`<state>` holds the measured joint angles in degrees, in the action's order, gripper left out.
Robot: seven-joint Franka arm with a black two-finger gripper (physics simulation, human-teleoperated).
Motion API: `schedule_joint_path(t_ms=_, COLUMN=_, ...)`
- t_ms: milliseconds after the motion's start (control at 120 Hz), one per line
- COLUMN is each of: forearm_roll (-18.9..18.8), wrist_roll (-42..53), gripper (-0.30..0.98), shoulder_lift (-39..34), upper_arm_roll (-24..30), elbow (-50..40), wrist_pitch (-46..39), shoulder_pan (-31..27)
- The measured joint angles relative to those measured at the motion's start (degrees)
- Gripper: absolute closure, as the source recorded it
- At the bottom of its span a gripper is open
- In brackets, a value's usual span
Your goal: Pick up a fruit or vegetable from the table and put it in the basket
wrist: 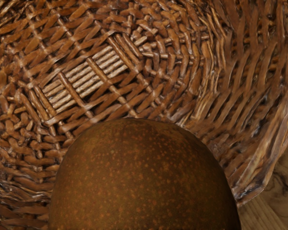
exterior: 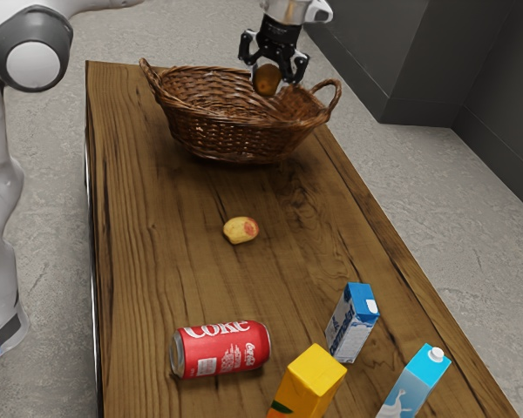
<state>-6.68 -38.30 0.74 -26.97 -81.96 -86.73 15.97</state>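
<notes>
"One brown fruit (exterior: 264, 81) is up off the worktop (exterior: 148, 287), right?"

"Yes, the pincer (exterior: 274, 77) grasps it between both fingers, over the basket (exterior: 231, 135)."

"What does the wrist view give?"

"The fruit's speckled skin, with the woven inside of the basket beneath it. A bit of worktop shows past the rim."

"And the basket itself?"

"Upright by the worktop's far edge, a handle at each end."

"What else is on there?"

"A yellow fruit (exterior: 236, 231) with a reddish patch, well apart from the basket, between the two long edges. A red can (exterior: 220, 349) lies on its side, closer to the edge on the exterior view's left."

"And the cartons?"

"Three. The blue one (exterior: 349, 326) is behind the yellow one (exterior: 309, 379). The capped one (exterior: 414, 380) is nearest the edge on the exterior view's right."
</notes>
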Motion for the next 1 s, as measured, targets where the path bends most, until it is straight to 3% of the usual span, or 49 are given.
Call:
schedule_joint_path(t_ms=200, forearm_roll=-1.1, wrist_roll=3.7, gripper=0.36, shoulder_lift=-0.1, upper_arm_roll=-5.9, elbow=0.4, wrist_pitch=5.1, shoulder_pan=-5.3)
schedule_joint_path(t_ms=392, forearm_roll=-1.0, wrist_roll=6.8, gripper=0.36, shoulder_lift=1.2, upper_arm_roll=-6.8, elbow=0.2, wrist_pitch=6.9, shoulder_pan=-12.1)
schedule_joint_path(t_ms=475, forearm_roll=-1.0, wrist_roll=7.9, gripper=0.29, shoulder_lift=1.5, upper_arm_roll=-6.9, elbow=0.1, wrist_pitch=7.2, shoulder_pan=-9.6)
schedule_joint_path(t_ms=583, forearm_roll=-0.9, wrist_roll=9.1, gripper=0.13, shoulder_lift=1.7, upper_arm_roll=-7.0, elbow=-0.1, wrist_pitch=7.5, shoulder_pan=-1.4)
schedule_joint_path(t_ms=733, forearm_roll=-0.9, wrist_roll=10.4, gripper=0.05, shoulder_lift=1.8, upper_arm_roll=-6.9, elbow=-0.2, wrist_pitch=7.6, shoulder_pan=7.5)
schedule_joint_path(t_ms=825, forearm_roll=-0.8, wrist_roll=11.1, gripper=0.02, shoulder_lift=1.8, upper_arm_roll=-6.9, elbow=-0.2, wrist_pitch=7.7, shoulder_pan=7.4)
schedule_joint_path(t_ms=1000, forearm_roll=-0.8, wrist_roll=12.1, gripper=0.01, shoulder_lift=1.7, upper_arm_roll=-7.0, elbow=-0.5, wrist_pitch=7.8, shoulder_pan=1.4)
